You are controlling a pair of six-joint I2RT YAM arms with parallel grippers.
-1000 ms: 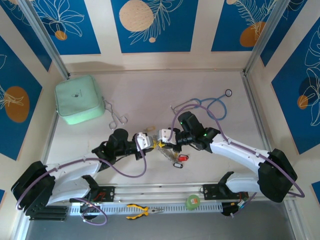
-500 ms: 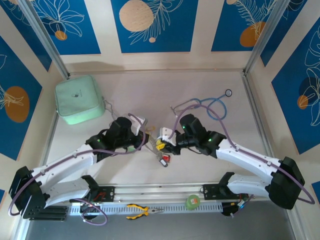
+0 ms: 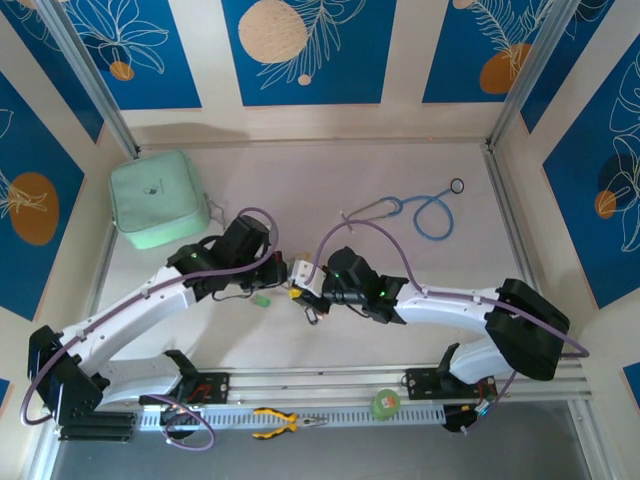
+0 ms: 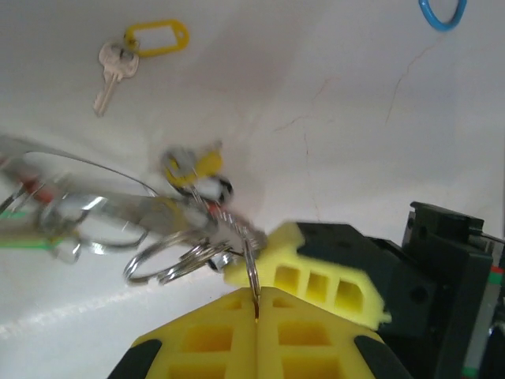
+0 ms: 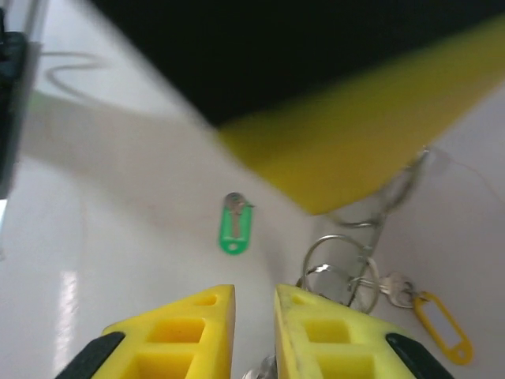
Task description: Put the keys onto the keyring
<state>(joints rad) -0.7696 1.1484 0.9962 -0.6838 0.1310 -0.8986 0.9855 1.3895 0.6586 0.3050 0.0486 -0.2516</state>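
My left gripper [image 4: 256, 304] is shut on a thin silvery ring of the keyring [image 4: 183, 258], whose bunched loops hang off its tips. In the top view it [image 3: 284, 269] meets my right gripper [image 3: 304, 281] at mid-table, with keys [image 3: 312, 312] dangling below them. My right gripper [image 5: 254, 308] stands slightly open with nothing between its pads, just beside the rings [image 5: 347, 262]. A green-tagged key [image 5: 234, 226] lies loose on the table [image 3: 261, 299]. A yellow-tagged key [image 4: 130, 54] also lies on the table, apart from the rings [image 5: 432, 314].
A mint green box [image 3: 158, 198] sits at the back left with metal forceps [image 3: 232, 232] beside it. A blue stethoscope [image 3: 425, 212] lies at the back right. Pliers [image 3: 285, 422] and a green tape roll [image 3: 385, 403] rest on the front rail.
Both grippers have moved left with the bunch of keys. The right jaws have parted. The green-tagged key now lies on the table left of the grippers.
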